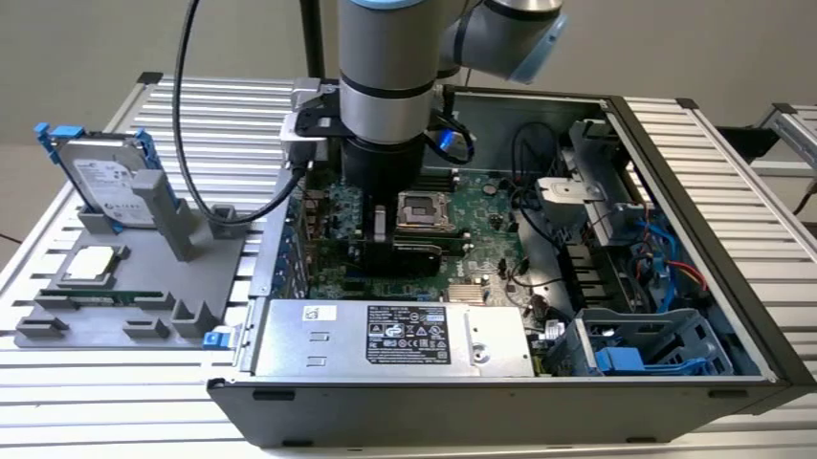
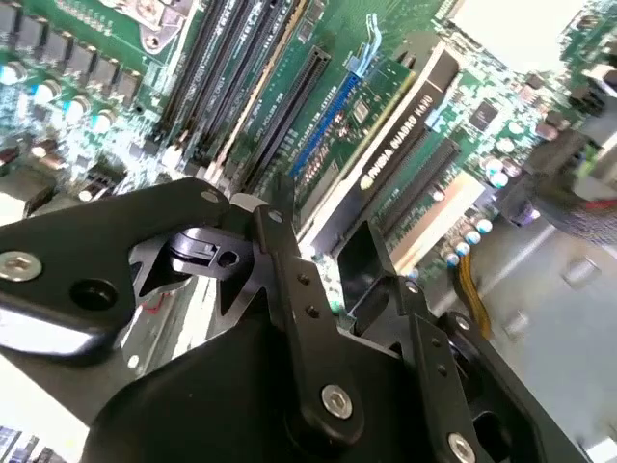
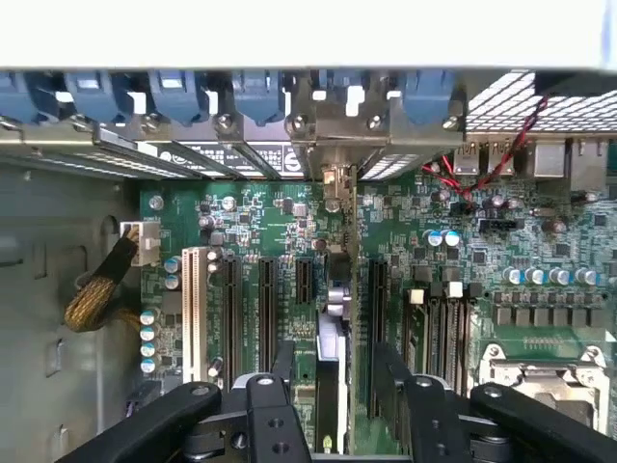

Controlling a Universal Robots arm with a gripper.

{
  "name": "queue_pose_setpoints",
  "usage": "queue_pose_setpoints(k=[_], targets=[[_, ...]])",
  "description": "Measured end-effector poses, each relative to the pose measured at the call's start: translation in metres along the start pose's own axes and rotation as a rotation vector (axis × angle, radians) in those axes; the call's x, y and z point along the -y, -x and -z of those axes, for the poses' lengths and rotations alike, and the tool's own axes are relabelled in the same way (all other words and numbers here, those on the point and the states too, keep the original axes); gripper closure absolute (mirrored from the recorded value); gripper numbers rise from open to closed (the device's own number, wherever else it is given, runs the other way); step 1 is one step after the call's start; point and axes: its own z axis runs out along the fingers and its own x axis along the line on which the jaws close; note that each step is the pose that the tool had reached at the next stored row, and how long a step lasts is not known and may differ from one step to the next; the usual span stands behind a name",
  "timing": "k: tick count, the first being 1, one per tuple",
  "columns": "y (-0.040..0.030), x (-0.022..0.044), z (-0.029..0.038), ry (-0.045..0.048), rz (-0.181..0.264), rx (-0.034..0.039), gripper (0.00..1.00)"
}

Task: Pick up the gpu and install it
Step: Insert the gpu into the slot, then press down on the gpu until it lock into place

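One thin, stiff gpu (image 3: 329, 386) stands edge-on over the motherboard (image 3: 463, 241) slots inside the case (image 1: 715, 191); my tool (image 3: 331, 371) sits around its top edge, fingers (image 2: 289, 260) either side. Fragile board, so I'd grip the edges only

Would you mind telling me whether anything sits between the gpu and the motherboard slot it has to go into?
Nothing visible does. The gpu stands on edge between the fingers of the gripper, directly over the motherboard slots, its bracket end toward the rear slot covers. Whether it is fully seated cannot be told.
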Motion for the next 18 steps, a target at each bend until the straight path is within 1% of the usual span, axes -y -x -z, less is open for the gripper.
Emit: queue_pose_setpoints(k=[6,7,8,9,14,16,18], targets=[[-0.0006,-0.0003,0.0268,0.0,0.0,-0.0004,0.0],[-0.0007,-0.0003,0.0285,-0.0001,0.0,-0.0005,0.0],[-0.0006,-0.0003,0.0285,-0.0001,0.0,-0.0002,0.0],[-0.0006,-0.0003,0.0285,-0.0002,0.0,0.0,1.0],[-0.0006,-0.0003,0.0291,0.0,0.0,-0.0003,1.0],[-0.0007,-0.0003,0.0314,0.0,0.0,-0.0004,1.0],[-0.0007,-0.0003,0.0316,0.0,0.0,-0.0004,1.0]])
